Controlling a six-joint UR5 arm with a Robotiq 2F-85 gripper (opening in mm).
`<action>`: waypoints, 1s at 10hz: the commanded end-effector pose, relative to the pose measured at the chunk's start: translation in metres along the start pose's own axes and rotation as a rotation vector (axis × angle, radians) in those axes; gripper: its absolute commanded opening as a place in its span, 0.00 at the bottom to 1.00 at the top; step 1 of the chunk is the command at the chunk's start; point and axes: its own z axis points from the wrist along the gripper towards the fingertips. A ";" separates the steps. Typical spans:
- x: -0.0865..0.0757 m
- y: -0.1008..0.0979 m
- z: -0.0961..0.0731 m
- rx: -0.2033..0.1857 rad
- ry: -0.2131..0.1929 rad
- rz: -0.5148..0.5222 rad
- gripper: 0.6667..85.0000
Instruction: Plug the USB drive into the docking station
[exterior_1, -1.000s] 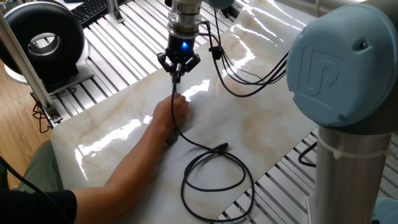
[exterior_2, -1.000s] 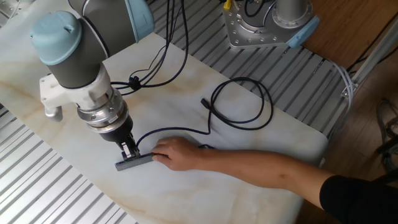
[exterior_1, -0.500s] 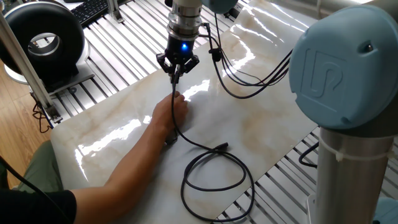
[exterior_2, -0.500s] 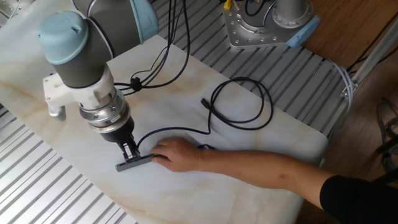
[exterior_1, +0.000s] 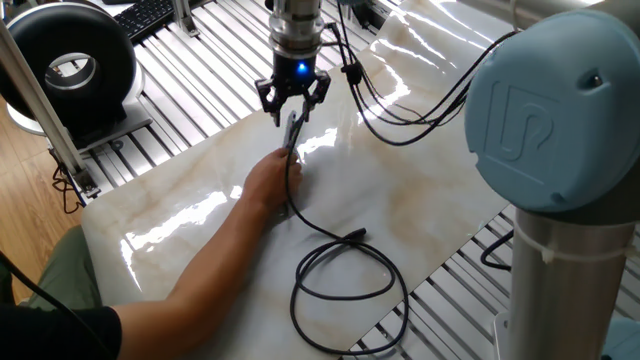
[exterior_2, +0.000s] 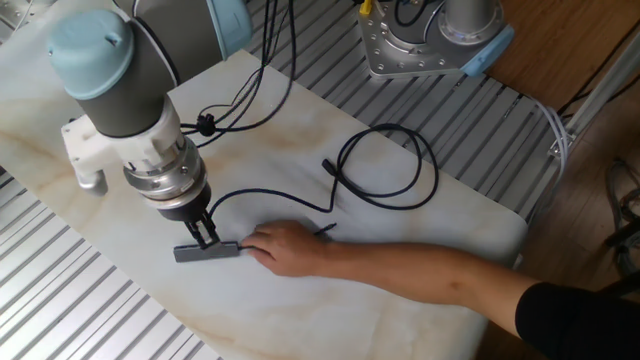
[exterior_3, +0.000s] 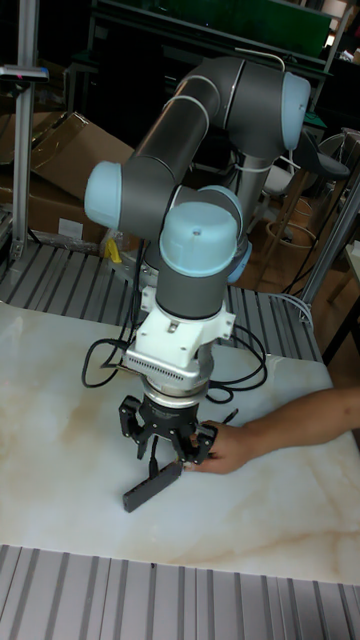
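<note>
My gripper (exterior_2: 204, 236) points straight down at the marble tabletop and is open above the USB drive (exterior_3: 156, 464), a small black plug. The plug's thin black cable (exterior_2: 388, 202) trails off to the right in a loop. Right under the fingertips lies the docking station (exterior_2: 205, 252), a slim grey bar held up on its long edge, and the plug touches its top side. A person's hand (exterior_2: 282, 246) holds the bar's right end. In the tall fixed view the bar (exterior_3: 150, 488) sticks out to the lower left of my gripper (exterior_3: 166, 458). The port itself is hidden.
The person's forearm (exterior_2: 430, 278) crosses the table from the right. The cable's free end (exterior_1: 358, 236) lies on the marble. Slatted aluminium (exterior_2: 120, 310) surrounds the slab. A round black device (exterior_1: 75, 62) and a keyboard (exterior_1: 150, 14) stand off the slab, and the arm's base (exterior_2: 430, 35) is at its far side.
My gripper has shifted a little across the marble and its wrist has turned. The grey bar has slid with it and now lies more level, but the hand has barely moved.
</note>
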 end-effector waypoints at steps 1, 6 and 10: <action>0.001 0.000 -0.013 -0.004 -0.002 -0.052 0.68; 0.019 -0.051 -0.058 0.086 0.033 -0.201 0.46; 0.055 -0.070 -0.092 0.127 0.073 -0.267 0.01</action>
